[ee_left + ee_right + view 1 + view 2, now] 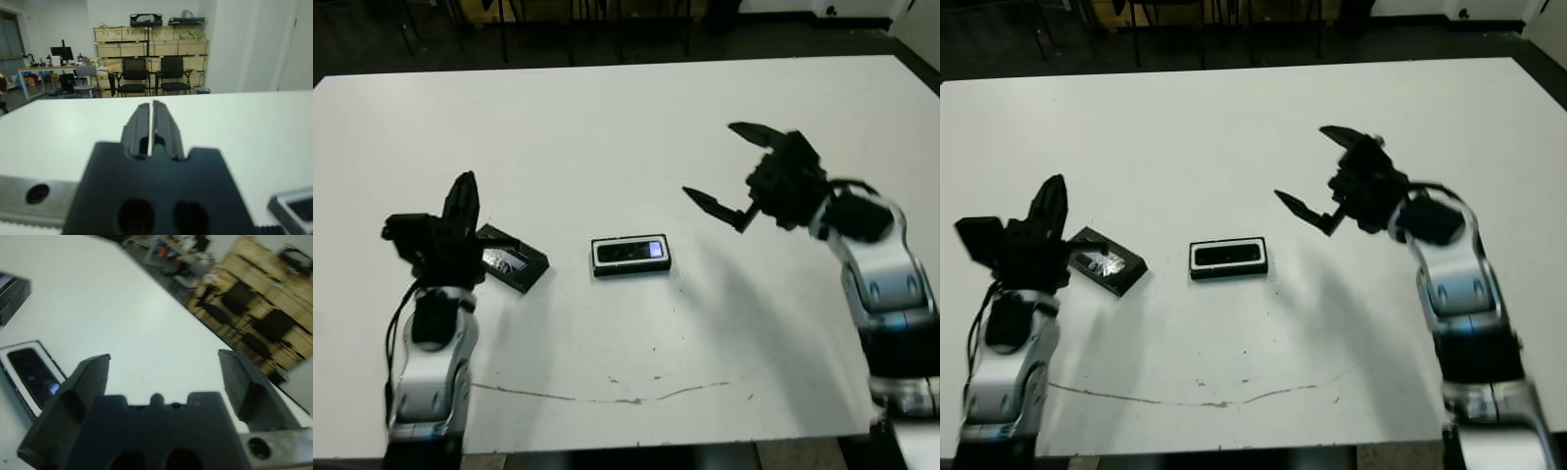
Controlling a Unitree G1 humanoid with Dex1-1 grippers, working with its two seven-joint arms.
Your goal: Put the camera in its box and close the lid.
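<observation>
White lining frames the camera (629,252), which I read as already seated in the box (631,267) near the middle of the table (607,147), its bluish spot toward my right end. The lid (512,258) lies flat on the table just beside the left tool (462,196), well apart from the box and skewed relative to it. The lid is not yet on.

Left tool: fingers pressed together, holding nothing, raised beside the lid. Right tool (729,171): fingers spread wide, holding nothing, hovering above the table to the right of the box, clear of it.

Step in hand, as I judge it: pick up the lid and seat it on the box.

Procedure I would follow:
1. Spread the left tool's fingers before descending; in their present state they cannot take the lid.
2. Align the fingers across the lid's short dimension. The lid is thick and box-like, so I expect the grip to need fingertips on its two long sides.
3. Lift straight up, then rotate the lid to match the box's long axis before travelling.
4. Lower the lid squarely; a tilted approach may catch one rim and push the box.
5. Hold the right tool near the box's right end as a stop if the box slides.

Caution: check the camera sits flush first; from the wrist view I cannot confirm it.
</observation>
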